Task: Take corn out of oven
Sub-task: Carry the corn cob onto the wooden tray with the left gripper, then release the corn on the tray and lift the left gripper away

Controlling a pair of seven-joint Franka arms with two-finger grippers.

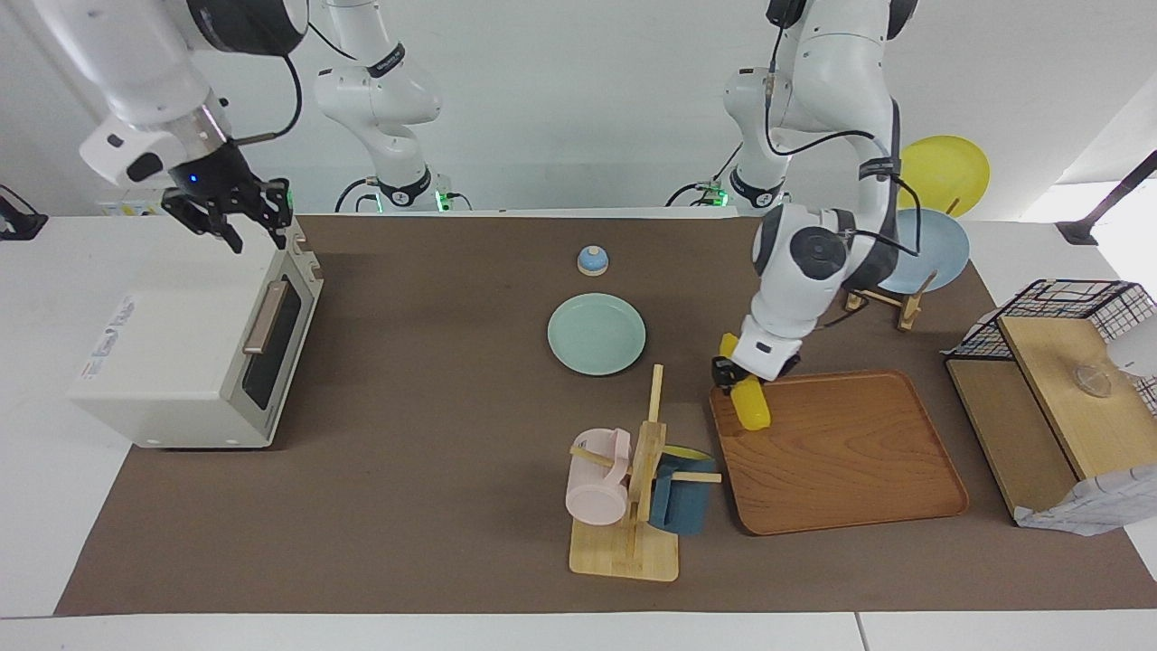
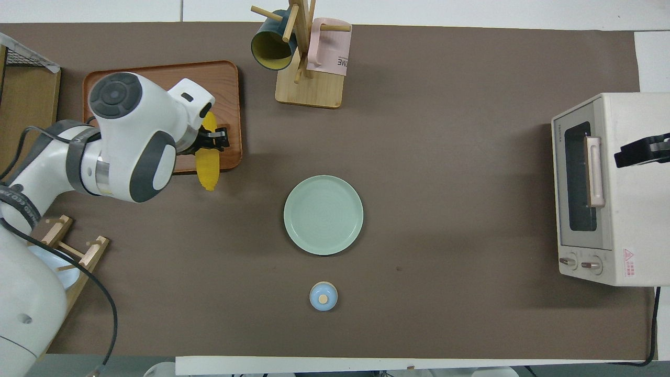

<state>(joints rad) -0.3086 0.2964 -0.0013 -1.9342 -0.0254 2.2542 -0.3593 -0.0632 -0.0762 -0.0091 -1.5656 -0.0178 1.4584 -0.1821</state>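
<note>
The corn (image 1: pixel 750 405) is bright yellow and out of the oven, held tilted over the corner of the brown wooden tray (image 1: pixel 841 452) nearest the robots. My left gripper (image 1: pixel 737 378) is shut on its middle. In the overhead view the corn (image 2: pixel 208 170) sticks out past the tray's rim (image 2: pixel 157 70) from my left gripper (image 2: pixel 212 137). I cannot tell whether the corn's low end touches the tray. The cream-white oven (image 1: pixel 181 348) stands at the right arm's end with its dark glass door shut (image 2: pixel 578 175). My right gripper (image 1: pixel 256 231) hangs open and empty over the oven's top (image 2: pixel 641 151).
A pale green plate (image 1: pixel 597 334) lies mid-table, with a small blue lidded pot (image 1: pixel 592 260) nearer to the robots. A wooden mug rack (image 1: pixel 633 506) holds a pink and a dark blue mug beside the tray. A plate rack (image 1: pixel 931 249) and a wire basket (image 1: pixel 1058 307) stand at the left arm's end.
</note>
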